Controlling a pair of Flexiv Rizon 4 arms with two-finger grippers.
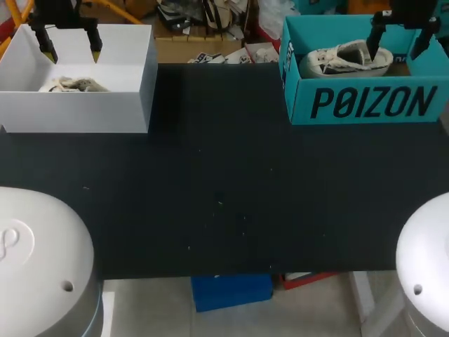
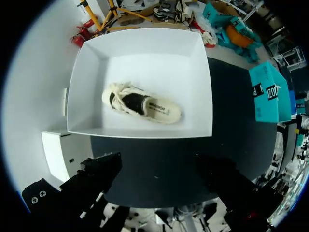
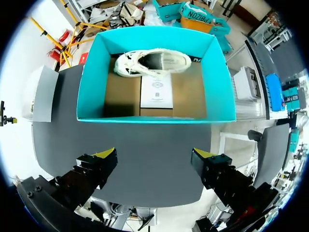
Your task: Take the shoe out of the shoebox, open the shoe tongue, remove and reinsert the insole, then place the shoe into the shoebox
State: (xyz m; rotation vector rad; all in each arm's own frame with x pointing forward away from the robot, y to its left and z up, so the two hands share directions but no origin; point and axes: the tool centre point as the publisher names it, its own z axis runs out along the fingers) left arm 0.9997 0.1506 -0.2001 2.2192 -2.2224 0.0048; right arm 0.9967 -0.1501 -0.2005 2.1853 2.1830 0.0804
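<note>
A white shoebox (image 1: 77, 105) stands at the table's far left with a cream shoe (image 1: 74, 85) lying in it. In the left wrist view that cream shoe (image 2: 142, 104) lies upright on its sole on the floor of the white box (image 2: 145, 130). My left gripper (image 1: 72, 50) hangs open above this box, empty (image 2: 164, 174). A teal shoebox (image 1: 365, 98) at the far right holds a white shoe (image 1: 347, 60). My right gripper (image 1: 401, 38) hangs open over it. From the right wrist the white shoe (image 3: 154, 63) lies against the far wall of the teal box (image 3: 154, 118), ahead of the open gripper (image 3: 154, 154).
The black table (image 1: 224, 175) stretches between the two boxes. A white card (image 3: 157, 92) lies on the teal box's brown floor beside the shoe. My arms' white bases (image 1: 42, 260) (image 1: 424, 267) stand at the near corners.
</note>
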